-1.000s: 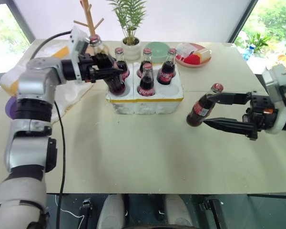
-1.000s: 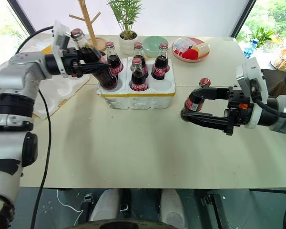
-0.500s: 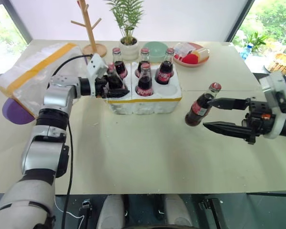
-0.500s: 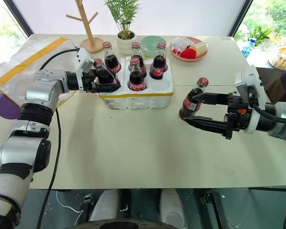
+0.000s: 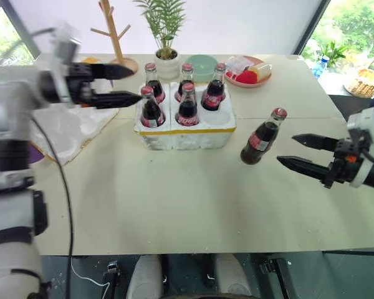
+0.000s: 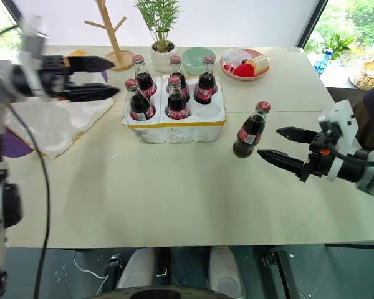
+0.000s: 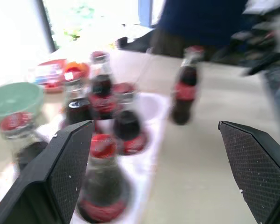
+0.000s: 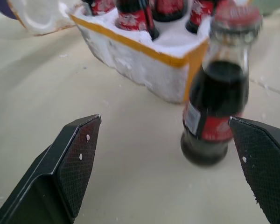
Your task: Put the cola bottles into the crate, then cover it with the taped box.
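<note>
Cola bottles [image 6: 168, 94] fill five crate [image 6: 174, 123] wells; my open left gripper [image 6: 93, 78] hovers beside the crate, my open right gripper [image 6: 277, 144] faces the sixth bottle [image 6: 248, 131], so I can grab it.

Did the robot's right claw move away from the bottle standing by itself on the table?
Yes. The right gripper has pulled back from the lone cola bottle, away from the crate. Earlier its open fingers were either side of the bottle; now the bottle stands clear of them.

A bright room by windows, home-like or a demo space: a beige table [image 6: 174, 187] with a potted plant [image 6: 163, 37], wooden rack [image 6: 109, 31], bowl [image 6: 199, 59], greenery outside.
</note>
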Robot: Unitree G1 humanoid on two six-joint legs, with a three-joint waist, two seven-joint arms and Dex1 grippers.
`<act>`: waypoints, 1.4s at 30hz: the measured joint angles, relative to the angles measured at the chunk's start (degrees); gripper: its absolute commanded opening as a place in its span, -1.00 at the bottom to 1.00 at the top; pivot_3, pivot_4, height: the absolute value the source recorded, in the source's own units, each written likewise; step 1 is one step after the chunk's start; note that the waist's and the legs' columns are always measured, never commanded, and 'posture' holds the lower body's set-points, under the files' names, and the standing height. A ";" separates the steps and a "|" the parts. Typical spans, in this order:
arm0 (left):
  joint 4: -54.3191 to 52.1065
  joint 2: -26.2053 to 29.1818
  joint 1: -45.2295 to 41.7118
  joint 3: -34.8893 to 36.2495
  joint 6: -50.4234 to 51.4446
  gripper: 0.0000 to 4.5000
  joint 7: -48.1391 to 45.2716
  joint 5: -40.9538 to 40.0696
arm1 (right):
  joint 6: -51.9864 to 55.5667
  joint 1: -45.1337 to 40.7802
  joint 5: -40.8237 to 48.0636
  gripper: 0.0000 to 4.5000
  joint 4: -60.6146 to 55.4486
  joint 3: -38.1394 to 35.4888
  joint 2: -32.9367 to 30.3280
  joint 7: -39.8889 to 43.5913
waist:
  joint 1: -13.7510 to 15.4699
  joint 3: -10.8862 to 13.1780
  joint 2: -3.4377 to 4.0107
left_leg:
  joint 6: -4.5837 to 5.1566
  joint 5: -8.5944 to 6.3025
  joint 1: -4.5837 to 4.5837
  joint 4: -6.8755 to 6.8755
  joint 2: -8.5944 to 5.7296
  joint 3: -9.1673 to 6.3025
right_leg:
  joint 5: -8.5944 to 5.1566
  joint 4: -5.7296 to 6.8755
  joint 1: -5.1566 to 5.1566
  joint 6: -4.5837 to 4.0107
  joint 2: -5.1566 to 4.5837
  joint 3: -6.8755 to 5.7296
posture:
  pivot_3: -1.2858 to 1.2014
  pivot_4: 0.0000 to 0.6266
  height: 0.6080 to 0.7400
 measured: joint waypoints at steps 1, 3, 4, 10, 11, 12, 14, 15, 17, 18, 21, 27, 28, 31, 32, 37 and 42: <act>-2.86 1.40 2.81 0.43 1.65 0.98 -0.62 -1.56 | -0.37 -0.35 -0.93 1.00 0.14 0.44 1.53 -2.00 | -0.06 0.00 0.00 | -0.01 0.01 0.02 0.00 0.00 0.00 | -0.01 0.00 0.04 -0.01 0.00 0.00 | 0.03 -0.52 1.00; -7.19 2.85 7.69 0.73 2.92 0.98 -0.69 -2.85 | -0.39 -1.90 -1.59 1.00 0.59 1.71 4.07 -5.13 | 0.01 0.00 -0.01 | -0.07 0.04 0.04 0.01 0.00 -0.03 | -0.03 -0.01 0.07 -0.07 -0.02 0.01 | 0.03 -0.52 1.00; -9.60 3.41 10.70 0.88 3.08 0.98 -0.52 -3.32 | -0.43 -2.87 -1.68 1.00 0.92 2.21 5.88 -6.53 | 0.02 0.00 -0.01 | -0.08 0.05 0.04 0.02 -0.01 -0.03 | -0.06 -0.02 0.08 -0.13 -0.02 0.01 | 0.03 -0.52 1.00; -16.79 1.91 15.51 0.89 3.90 0.98 4.08 -5.39 | -2.07 -6.28 -6.04 1.00 5.41 8.66 11.51 -10.67 | 0.46 0.01 -0.02 | -0.07 0.04 -0.02 0.02 -0.07 -0.03 | -0.01 -0.05 0.06 -0.04 -0.02 0.01 | 0.03 -0.52 1.00; -17.57 1.57 15.53 0.86 3.90 0.98 4.80 -5.82 | -2.53 -7.26 -6.83 1.00 6.79 9.55 12.52 -11.37 | 0.36 0.00 -0.02 | -0.07 0.04 -0.02 0.02 -0.08 -0.03 | -0.01 -0.05 0.06 -0.04 0.00 0.01 | 0.03 -0.52 1.00; -18.31 1.28 15.60 0.80 3.82 0.98 5.44 -5.97 | -3.05 -8.36 -7.76 1.00 8.18 10.28 13.27 -11.96 | 0.29 0.01 -0.02 | -0.07 0.04 -0.02 0.02 -0.08 -0.03 | -0.01 -0.06 0.06 -0.03 0.00 0.01 | 0.03 -0.52 1.00; -19.36 0.88 15.73 0.24 3.34 0.98 6.29 -6.04 | -3.88 -10.43 -9.45 1.00 10.82 11.39 14.39 -12.88 | 0.24 0.01 -0.01 | -0.07 0.04 -0.01 0.00 -0.08 -0.03 | -0.01 -0.05 0.05 -0.03 0.03 0.01 | 0.03 -0.52 1.00; -19.45 0.82 15.86 0.00 3.00 0.98 6.62 -6.04 | -4.24 -11.20 -10.18 1.00 11.84 11.93 14.51 -13.16 | 0.22 0.01 -0.01 | -0.07 0.04 -0.01 -0.01 -0.06 -0.03 | -0.01 -0.05 0.04 -0.03 0.07 0.01 | 0.03 -0.52 1.00; -19.44 0.81 16.04 -0.17 2.71 0.98 7.38 -6.10 | -4.98 -12.27 -11.19 1.00 13.52 12.69 14.95 -13.07 | 0.22 0.01 -0.01 | -0.07 0.04 -0.01 -0.02 -0.02 -0.04 | -0.01 -0.05 0.03 -0.04 0.13 0.01 | 0.03 -0.52 1.00; -19.43 0.79 16.05 -0.17 2.66 0.98 7.75 -6.31 | -5.51 -12.93 -11.55 1.00 14.35 13.14 15.44 -12.92 | 0.21 0.01 0.00 | -0.07 0.04 -0.01 -0.02 -0.02 -0.04 | -0.01 -0.05 0.03 -0.04 0.13 0.01 | 0.03 -0.52 1.00; -19.40 0.78 16.08 -0.16 2.52 0.98 8.21 -6.50 | -6.57 -14.73 -12.76 1.00 16.58 14.64 16.84 -12.21 | 0.18 0.01 -0.01 | -0.07 0.04 -0.01 -0.02 -0.02 -0.02 | -0.01 -0.05 0.03 -0.04 0.13 0.01 | 0.03 -0.52 1.00; -18.95 0.68 16.03 -0.17 1.90 0.98 9.16 -6.51 | -10.54 -17.11 -16.28 1.00 21.18 19.41 19.66 -9.64 | 0.16 0.01 0.00 | -0.07 0.04 -0.01 -0.02 -0.02 -0.02 | -0.01 -0.05 0.03 -0.03 0.11 0.02 | 0.03 -0.52 1.00; -18.81 0.53 16.00 -0.19 1.45 1.00 9.36 -6.47 | -10.86 -17.43 -16.82 0.77 21.93 19.64 19.93 -9.35 | 0.16 0.01 0.00 | -0.07 0.04 -0.01 -0.02 -0.02 -0.01 | -0.01 -0.05 0.03 -0.03 0.11 0.02 | 0.03 -0.52 1.00; -18.34 0.28 15.93 -0.29 1.07 1.00 9.99 -6.46 | -11.50 -17.96 -17.26 0.26 22.90 19.47 19.81 -8.71 | 0.12 0.02 0.01 | -0.07 0.04 -0.01 -0.02 -0.02 -0.02 | -0.01 -0.05 0.02 -0.03 0.11 0.02 | 0.03 -0.52 1.00; -18.34 0.28 15.90 -0.29 1.06 1.00 10.30 -6.48 | -10.67 -17.98 -16.73 0.26 22.65 19.17 19.57 -8.37 | 0.12 0.03 0.03 | -0.08 0.04 -0.02 -0.04 -0.01 -0.01 | -0.01 -0.05 0.00 -0.03 0.11 0.02 | 0.03 -0.52 1.00; -18.02 0.31 16.08 -0.18 0.40 1.00 11.24 -6.46 | -5.26 -20.47 -12.01 0.26 18.98 17.16 15.72 -5.94 | 0.15 0.17 0.25 | -0.08 0.05 -0.12 -0.05 -0.02 0.05 | 0.00 0.00 -0.18 -0.02 0.10 0.08 | 0.03 -0.52 1.00; -17.13 0.19 16.71 0.30 -0.26 1.00 12.71 -6.43 | -1.28 -35.75 -6.35 0.26 16.21 16.02 13.86 -4.84 | -1.14 0.22 0.34 | -0.09 0.05 -0.11 -0.10 0.02 0.12 | 0.00 0.08 -0.31 -0.04 0.19 0.16 | 0.03 -0.52 1.00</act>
